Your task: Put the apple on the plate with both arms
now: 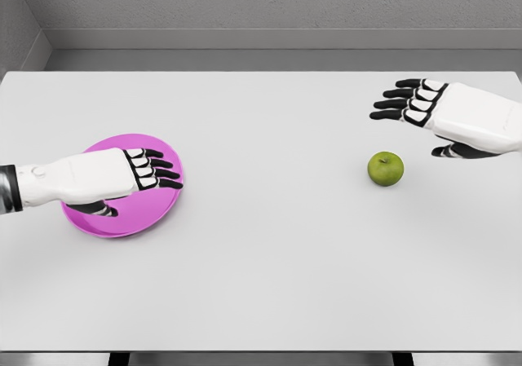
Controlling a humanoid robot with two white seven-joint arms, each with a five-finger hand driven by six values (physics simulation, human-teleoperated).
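A green apple rests on the white table at the right. A magenta plate lies at the left. My left hand hovers over the plate, fingers extended and relaxed, thumb below, holding nothing. My right hand is up and to the right of the apple, a short way apart from it, with fingers spread toward the left and nothing in them.
The white table spans the whole view, its front edge near the bottom. A grey wall runs along the back.
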